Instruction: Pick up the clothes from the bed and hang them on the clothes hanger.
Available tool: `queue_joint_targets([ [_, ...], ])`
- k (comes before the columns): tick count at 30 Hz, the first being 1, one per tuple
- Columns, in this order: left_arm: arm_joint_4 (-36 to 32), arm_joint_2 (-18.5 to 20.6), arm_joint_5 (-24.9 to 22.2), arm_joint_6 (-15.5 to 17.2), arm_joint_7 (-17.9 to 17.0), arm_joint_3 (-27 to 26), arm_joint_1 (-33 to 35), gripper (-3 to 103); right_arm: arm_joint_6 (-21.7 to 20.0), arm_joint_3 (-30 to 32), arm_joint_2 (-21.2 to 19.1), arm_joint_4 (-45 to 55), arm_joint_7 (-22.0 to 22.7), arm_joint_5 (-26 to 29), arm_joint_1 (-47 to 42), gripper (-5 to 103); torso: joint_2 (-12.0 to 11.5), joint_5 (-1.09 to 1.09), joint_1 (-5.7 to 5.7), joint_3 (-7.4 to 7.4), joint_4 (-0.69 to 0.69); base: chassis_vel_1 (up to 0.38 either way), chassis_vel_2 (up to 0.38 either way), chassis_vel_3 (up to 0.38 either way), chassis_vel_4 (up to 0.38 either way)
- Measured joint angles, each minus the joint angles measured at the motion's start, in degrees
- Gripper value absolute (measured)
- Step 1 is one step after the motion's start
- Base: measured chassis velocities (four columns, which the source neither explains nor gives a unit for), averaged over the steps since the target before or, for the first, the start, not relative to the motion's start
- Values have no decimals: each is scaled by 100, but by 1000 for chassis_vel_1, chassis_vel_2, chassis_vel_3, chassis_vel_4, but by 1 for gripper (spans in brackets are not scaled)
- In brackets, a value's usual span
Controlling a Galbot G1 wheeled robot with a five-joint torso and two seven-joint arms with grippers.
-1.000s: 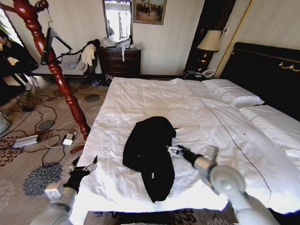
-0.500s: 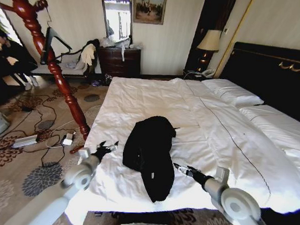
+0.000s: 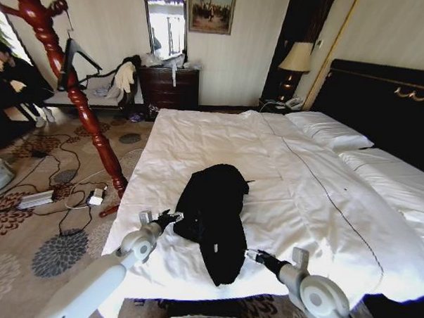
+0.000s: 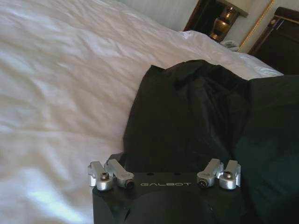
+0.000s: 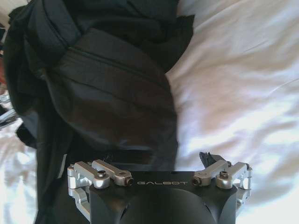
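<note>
Flanking the black jacket [image 3: 213, 219] crumpled on the bed [image 3: 316, 199], left end effector [image 3: 168, 217] and right end effector [image 3: 253, 256] both sit spread; risk: pinching slippery fabric unevenly, or snagging sheet, dragging it.

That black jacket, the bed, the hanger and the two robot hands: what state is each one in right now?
black jacket: crumpled in a heap on the bed, not lifted.
bed: white sheets wrinkled, pillows at the headboard.
clothes hanger: bare, hanging on the wooden coat stand.
left gripper: at the jacket's left edge, low over the sheet.
right gripper: beside the jacket's lower right edge, over the sheet.
</note>
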Motion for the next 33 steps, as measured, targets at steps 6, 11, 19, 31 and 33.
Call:
queue_joint_targets([
  [6, 336, -216, -21, 51, -6, 222, -123, 82, -39, -138, 145, -90, 40, 256, 166, 99, 0, -1, 0, 0, 1, 0, 0, 0, 0],
  [11, 547, -354, -49, 110, -23, 390, -250, 79, -70, -180, 191, -76, 54, 317, 197, 78, 0, -1, 0, 0, 0, 0, 0, 0, 0],
  [19, 579, -410, -176, 199, -112, 467, -241, 63, -80, -194, 207, -57, 116, 334, 227, 51, 1, 0, 0, 0, 1, 0, 0, 0, 0],
  [31, 405, -426, -85, 115, -284, 373, -54, 20, -66, -210, 249, 25, 130, 370, 206, 8, 1, -2, 0, 0, 0, 0, 0, 0, 0],
  [33, 349, -385, -84, 112, -289, 317, 3, 10, -60, -234, 260, 31, 131, 371, 207, 2, 1, -2, 0, 0, 0, 0, 0, 0, 0],
])
